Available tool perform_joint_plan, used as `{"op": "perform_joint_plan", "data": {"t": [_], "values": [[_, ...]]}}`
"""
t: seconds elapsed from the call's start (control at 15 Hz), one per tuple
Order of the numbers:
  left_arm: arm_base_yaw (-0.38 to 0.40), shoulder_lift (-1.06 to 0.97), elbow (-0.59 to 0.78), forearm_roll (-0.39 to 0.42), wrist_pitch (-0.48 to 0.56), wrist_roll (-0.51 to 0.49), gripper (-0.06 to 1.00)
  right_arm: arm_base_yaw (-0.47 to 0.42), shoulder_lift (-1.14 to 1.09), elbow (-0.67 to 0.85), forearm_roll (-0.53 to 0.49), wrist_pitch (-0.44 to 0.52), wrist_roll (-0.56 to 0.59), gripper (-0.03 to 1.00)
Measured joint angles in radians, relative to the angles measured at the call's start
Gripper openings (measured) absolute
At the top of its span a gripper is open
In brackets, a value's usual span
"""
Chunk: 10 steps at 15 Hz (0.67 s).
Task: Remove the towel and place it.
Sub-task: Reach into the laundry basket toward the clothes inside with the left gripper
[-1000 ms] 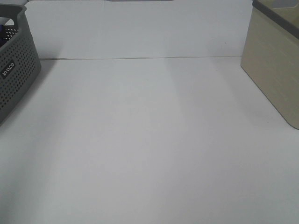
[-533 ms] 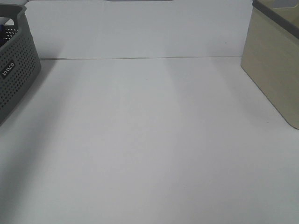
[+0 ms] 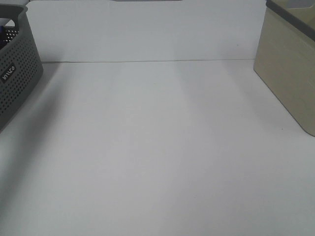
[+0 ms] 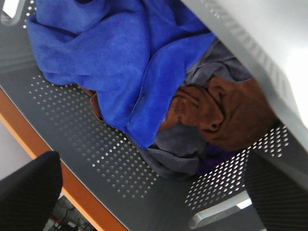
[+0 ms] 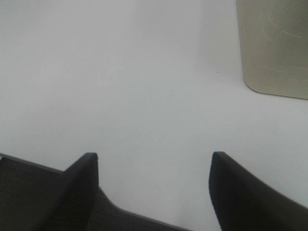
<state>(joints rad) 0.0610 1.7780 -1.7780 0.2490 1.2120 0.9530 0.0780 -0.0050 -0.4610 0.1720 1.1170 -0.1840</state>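
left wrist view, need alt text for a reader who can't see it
A royal-blue towel lies bunched in a grey perforated basket, on top of a brown cloth and a grey cloth. The black fingers of the left gripper stand wide apart in the foreground, holding nothing.

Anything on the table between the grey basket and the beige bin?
Nothing: the high view shows bare white table from grey basket to beige bin.

Grey basket (perforated) and beige bin stand on white table.
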Motion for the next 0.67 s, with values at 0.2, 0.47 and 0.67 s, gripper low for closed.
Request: {"op": "perform_joint_plan", "data": {"t": [0.2,0.47,0.67], "values": [[0.017,0.127,-0.028,0.104,-0.01,0.056,0.97,0.0,0.0,0.0,0.0,0.0,0.0,0.65],[0.099,0.222,-0.028,0.115,-0.183,0.13,0.97,0.0,0.0,0.0,0.0,0.0,0.0,0.65],[0.111,0.346,-0.028,0.115,-0.284,0.172,0.97,0.0,0.0,0.0,0.0,0.0,0.0,0.65]]}}
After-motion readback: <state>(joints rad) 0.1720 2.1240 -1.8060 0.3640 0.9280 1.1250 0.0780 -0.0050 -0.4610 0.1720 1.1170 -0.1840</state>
